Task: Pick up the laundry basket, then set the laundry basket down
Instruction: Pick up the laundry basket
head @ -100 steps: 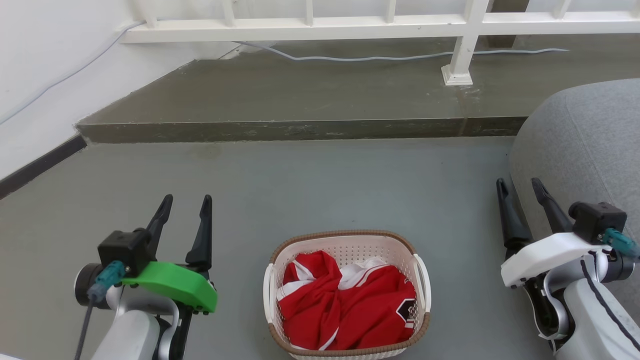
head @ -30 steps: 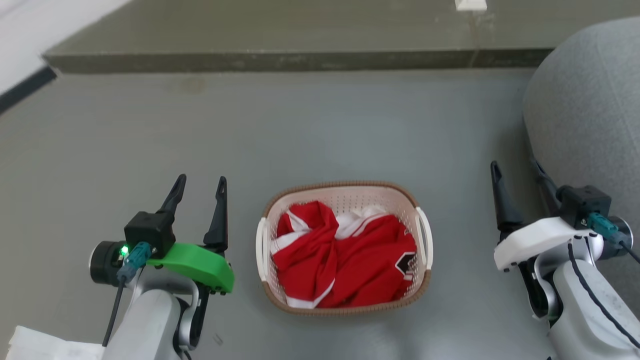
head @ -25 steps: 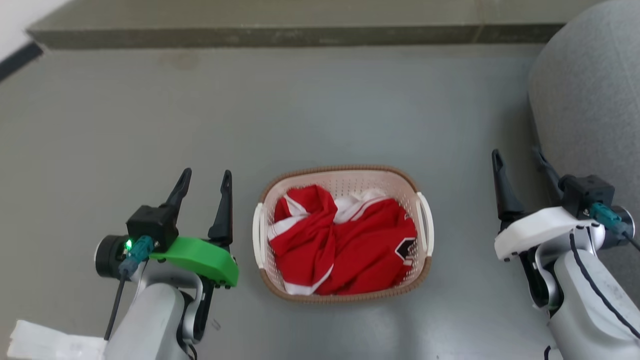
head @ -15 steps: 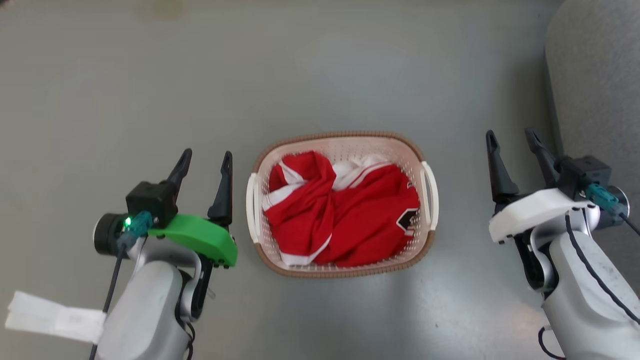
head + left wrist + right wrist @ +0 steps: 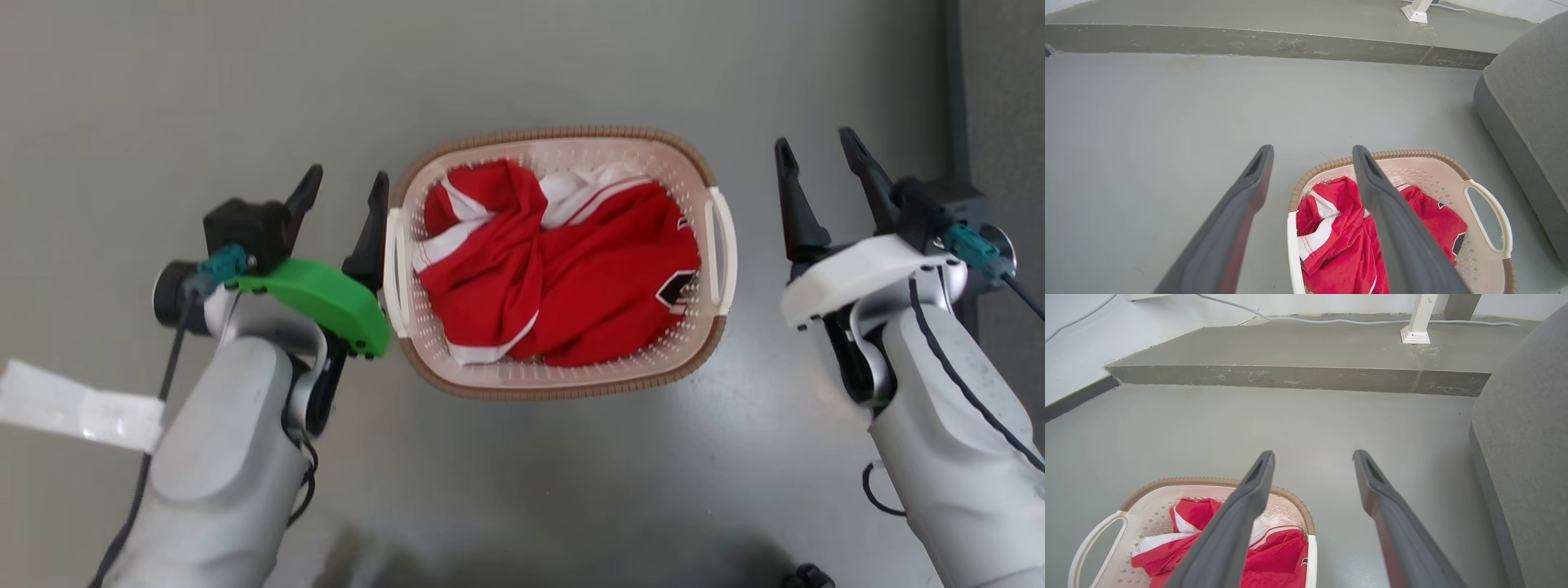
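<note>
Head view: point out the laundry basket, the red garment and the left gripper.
laundry basket [image 5: 637, 151]: head view, on the bare perforated far wall just under the brown rim.
red garment [image 5: 588, 278]: head view, on the middle of the bunched red cloth.
left gripper [image 5: 348, 175]: head view, midway between its two spread fingertips.

The right claw [image 5: 1313, 457] hangs over the grey floor [image 5: 1208, 424], its two dark fingers [image 5: 1237, 526] spread wide with nothing between them. One finger crosses in front of the laundry basket [image 5: 1167, 482], which holds red-and-white cloth [image 5: 1274, 559]. A grey upholstered seat [image 5: 1527, 437] flanks the other finger; a raised step [image 5: 1290, 377] and a white post [image 5: 1419, 322] lie beyond
</note>
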